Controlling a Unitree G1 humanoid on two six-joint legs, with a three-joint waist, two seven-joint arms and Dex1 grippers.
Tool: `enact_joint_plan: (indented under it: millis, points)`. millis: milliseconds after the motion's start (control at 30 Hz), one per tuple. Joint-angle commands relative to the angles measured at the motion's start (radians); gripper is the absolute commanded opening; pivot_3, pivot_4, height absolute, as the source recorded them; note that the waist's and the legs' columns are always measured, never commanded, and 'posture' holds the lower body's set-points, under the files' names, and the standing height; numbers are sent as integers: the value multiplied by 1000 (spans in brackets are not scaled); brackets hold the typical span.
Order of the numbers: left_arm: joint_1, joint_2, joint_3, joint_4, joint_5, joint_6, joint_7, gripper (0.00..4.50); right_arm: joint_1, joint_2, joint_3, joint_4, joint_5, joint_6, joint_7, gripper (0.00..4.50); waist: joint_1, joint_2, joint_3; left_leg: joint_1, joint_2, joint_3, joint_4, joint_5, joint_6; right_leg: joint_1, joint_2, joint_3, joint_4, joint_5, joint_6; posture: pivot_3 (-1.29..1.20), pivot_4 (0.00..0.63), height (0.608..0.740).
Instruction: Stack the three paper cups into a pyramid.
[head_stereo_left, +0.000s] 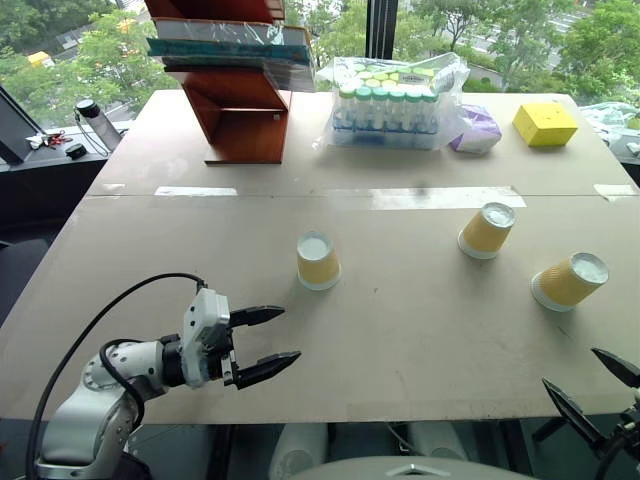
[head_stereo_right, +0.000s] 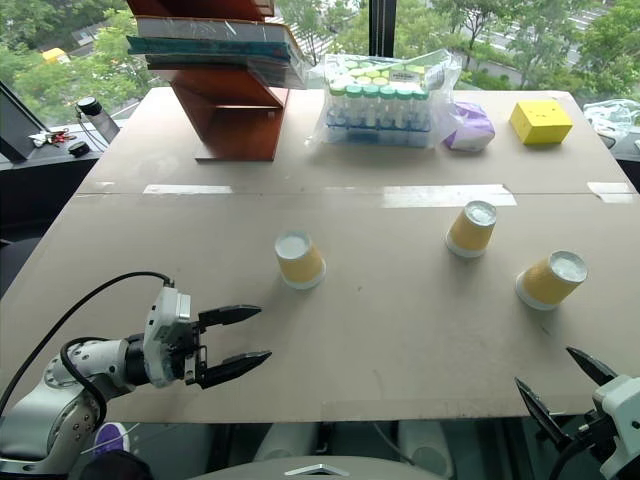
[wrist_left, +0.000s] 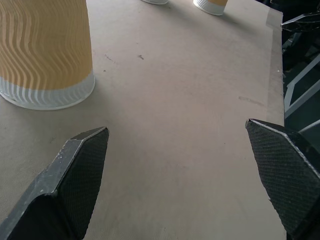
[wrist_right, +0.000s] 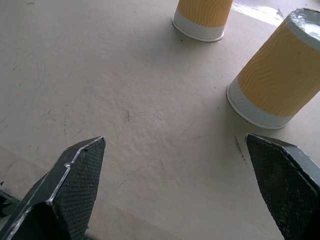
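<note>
Three yellow-orange paper cups stand upside down and apart on the table (head_stereo_left: 200, 270). One cup (head_stereo_left: 318, 260) is left of centre, a second (head_stereo_left: 487, 230) is at centre right, and a third (head_stereo_left: 570, 281) is further right and nearer. My left gripper (head_stereo_left: 288, 335) hovers open and empty near the front edge, pointing right, just short of the left cup (wrist_left: 45, 55). My right gripper (head_stereo_left: 572, 368) is open and empty at the front right corner. It faces the two right cups, the third cup (wrist_right: 275, 80) nearest and the second cup (wrist_right: 202, 17) beyond.
At the back of the table stand a brown wooden rack (head_stereo_left: 235, 100), a clear bag of green-capped tubes (head_stereo_left: 390, 105), a purple-white packet (head_stereo_left: 475, 130) and a yellow box (head_stereo_left: 545, 123). A tape strip (head_stereo_left: 440, 197) crosses the table behind the cups.
</note>
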Motion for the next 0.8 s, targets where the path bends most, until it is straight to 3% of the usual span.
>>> enact_joint_plan:
  millis: [33, 167, 367, 600, 800]
  points:
    - [-1, -3, 5, 5, 4, -55, -25, 4500, -26, 1, 7, -68, 19, 35, -64, 4429, -1, 0, 0, 0, 0, 0, 0, 0, 0, 0, 0, 0, 0, 0, 0, 0, 150, 740]
    - [-27, -40, 9, 53, 5, -108, -22, 4500, -88, -27, 41, -198, 75, 160, -149, 4429, -4, 2, 0, 1, 0, 1, 0, 0, 0, 0, 0, 1, 0, 0, 0, 0, 150, 740]
    - [-135, -91, 24, 22, 41, -73, 183, 4500, -98, -113, 106, -344, 240, 244, -92, 4429, 17, 2, 0, -3, 0, -3, 0, 0, 0, 0, 1, -5, -2, 2, -3, 0, 150, 740]
    - [-361, -107, -80, 55, 58, 43, 279, 4500, -90, -234, 143, -438, 292, 207, 45, 4429, 18, 0, -1, -6, -2, -6, 3, 0, 0, 0, 7, -10, -3, 4, 0, 0, 150, 740]
    - [-449, -95, -169, 145, 123, 27, 250, 4500, -67, -224, 119, -401, 265, 148, 92, 4429, 19, 0, -1, -6, -2, -6, 3, 0, 0, 0, 9, -10, -3, 5, 1, 0, 150, 740]
